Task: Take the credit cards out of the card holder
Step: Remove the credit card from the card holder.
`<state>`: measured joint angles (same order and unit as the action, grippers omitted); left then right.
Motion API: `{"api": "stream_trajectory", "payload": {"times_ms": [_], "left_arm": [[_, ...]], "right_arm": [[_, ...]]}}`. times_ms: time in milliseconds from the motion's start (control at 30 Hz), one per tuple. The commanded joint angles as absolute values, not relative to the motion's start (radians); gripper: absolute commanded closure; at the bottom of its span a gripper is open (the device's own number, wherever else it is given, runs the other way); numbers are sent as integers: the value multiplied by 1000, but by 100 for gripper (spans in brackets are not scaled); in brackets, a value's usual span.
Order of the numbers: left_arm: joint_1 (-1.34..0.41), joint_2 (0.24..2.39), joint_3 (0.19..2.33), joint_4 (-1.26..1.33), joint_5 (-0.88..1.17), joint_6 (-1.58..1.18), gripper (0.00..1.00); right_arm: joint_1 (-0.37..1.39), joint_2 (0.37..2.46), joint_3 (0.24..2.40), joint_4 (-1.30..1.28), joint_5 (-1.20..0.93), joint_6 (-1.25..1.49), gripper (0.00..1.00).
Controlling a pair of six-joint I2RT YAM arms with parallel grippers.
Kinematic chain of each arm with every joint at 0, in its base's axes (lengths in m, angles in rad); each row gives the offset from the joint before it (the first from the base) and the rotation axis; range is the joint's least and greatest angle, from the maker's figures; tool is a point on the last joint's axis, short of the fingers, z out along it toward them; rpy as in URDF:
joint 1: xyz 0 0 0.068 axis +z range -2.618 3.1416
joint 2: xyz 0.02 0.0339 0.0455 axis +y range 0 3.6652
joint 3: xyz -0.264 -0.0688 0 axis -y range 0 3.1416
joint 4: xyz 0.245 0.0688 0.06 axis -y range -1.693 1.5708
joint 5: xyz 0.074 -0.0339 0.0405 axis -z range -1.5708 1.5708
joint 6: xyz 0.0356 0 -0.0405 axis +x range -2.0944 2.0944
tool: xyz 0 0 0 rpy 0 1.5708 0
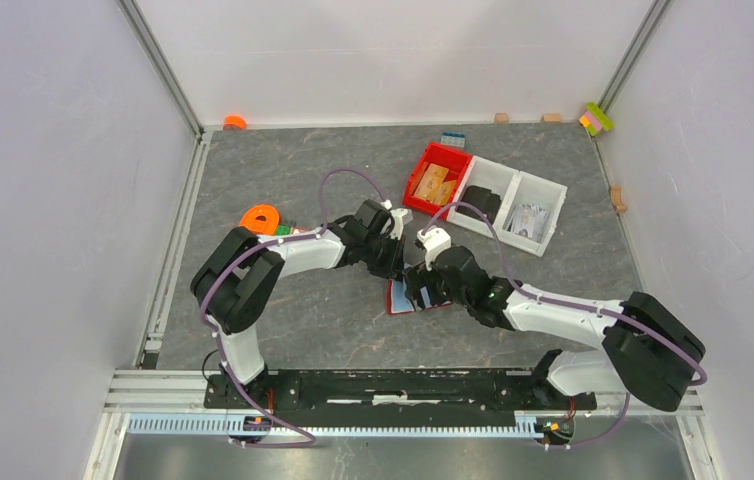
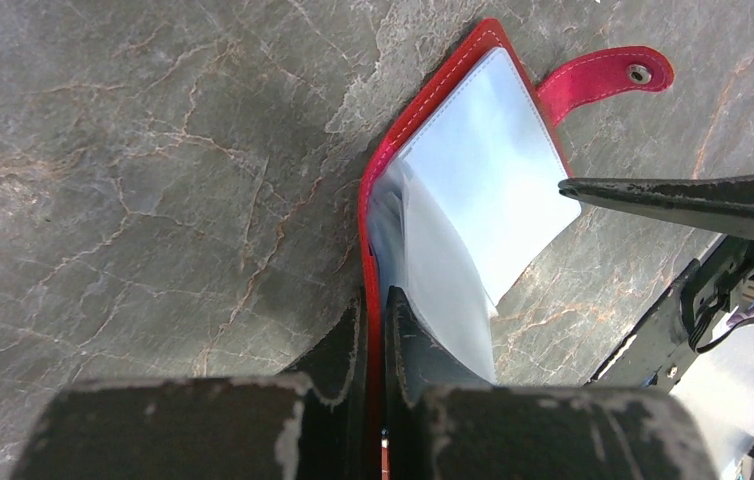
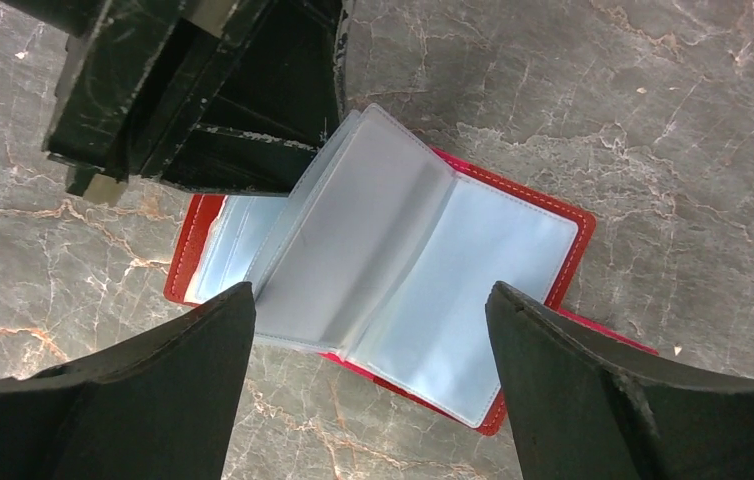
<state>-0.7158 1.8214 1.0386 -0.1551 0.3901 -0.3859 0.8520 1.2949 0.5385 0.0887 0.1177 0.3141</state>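
The card holder (image 3: 513, 250), a dark red folding wallet, lies open on the grey stone-patterned table (image 3: 653, 100), its pale translucent sleeves fanned up. My left gripper (image 2: 375, 300) is shut on the edge of the holder's red cover (image 2: 368, 215); the snap tab (image 2: 603, 75) lies flat beyond it. My right gripper (image 3: 371, 310) hangs open just above the sleeves, one finger on either side of them. The credit cards cannot be told apart from the sleeves. In the top view both grippers (image 1: 393, 268) (image 1: 419, 292) meet over the holder (image 1: 400, 298).
A bright red bin (image 1: 437, 180) with tan wooden pieces and two white bins (image 1: 513, 205) stand at the back right. An orange ring (image 1: 260, 218) lies by the left arm. Small blocks (image 1: 596, 118) sit along the back wall.
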Motion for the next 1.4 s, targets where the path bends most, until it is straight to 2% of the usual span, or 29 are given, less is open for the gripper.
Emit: {"api": "stream_trajectory", "payload": {"times_ms": [0, 267, 500, 633, 1100, 1267, 1367], "left_arm": [[-723, 1796, 1037, -152, 369, -420, 96], [-723, 1797, 1035, -150, 367, -428, 96], [-721, 1783, 1029, -158, 341, -434, 96], [-719, 1777, 1028, -161, 336, -436, 96], [-716, 1777, 1028, -164, 335, -437, 96], [-716, 1780, 1028, -161, 342, -437, 96], [-717, 1780, 1028, -161, 344, -436, 96]], "right_arm": [[891, 1287, 587, 71, 217, 286, 11], [948, 1290, 608, 53, 298, 278, 9], [997, 1368, 696, -107, 525, 320, 10], [999, 1403, 726, -152, 573, 334, 11], [999, 1338, 730, -225, 747, 327, 12], [999, 1334, 717, -186, 709, 292, 20], [998, 1364, 751, -243, 766, 295, 24]]}}
